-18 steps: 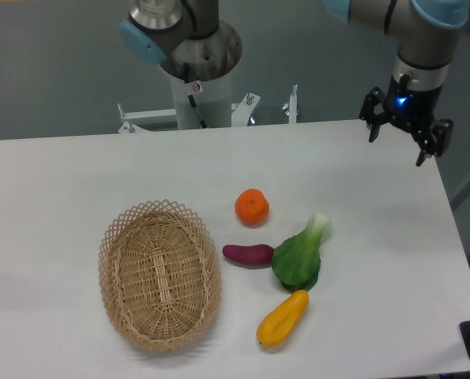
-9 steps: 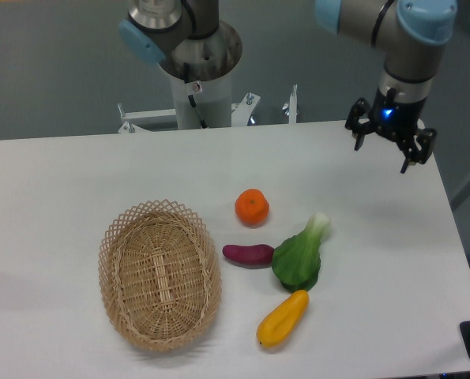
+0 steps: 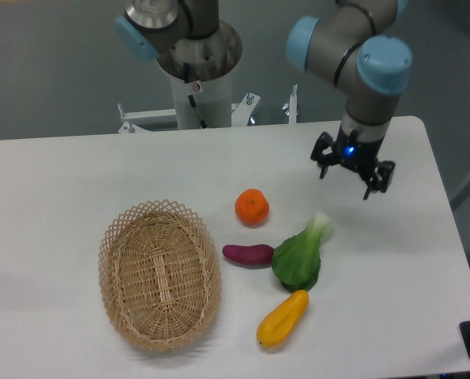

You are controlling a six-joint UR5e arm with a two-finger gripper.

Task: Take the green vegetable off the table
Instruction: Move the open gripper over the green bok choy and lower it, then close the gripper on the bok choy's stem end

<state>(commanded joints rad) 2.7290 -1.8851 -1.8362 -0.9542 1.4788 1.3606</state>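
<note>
Five things lie on the white table (image 3: 77,166), mostly in its near half. Nearest the front edge is the yellow vegetable (image 3: 283,318), lying at a slant with bare table on its right out to the right edge. Left of it sits the wicker basket (image 3: 159,273), an oval with an open top, apart from the rest and with wide bare table on its left. Just behind the yellow vegetable lies the green vegetable (image 3: 300,253), its dark leaves touching or nearly touching the yellow one's upper tip, its pale stem pointing up and to the right. The purple vegetable (image 3: 248,254) lies against the leaves on their left side. Behind that, a little apart, sits the orange (image 3: 252,207). Farther back and to the right, the end effector (image 3: 351,170) hangs above the table with its two fingers spread apart and pointing down, holding nothing; it stands just beyond the stem tip, up and to the right of it. Around it the table is bare to the far edge and the rounded right corner. Behind the far edge rises the arm's base column (image 3: 198,71).
</note>
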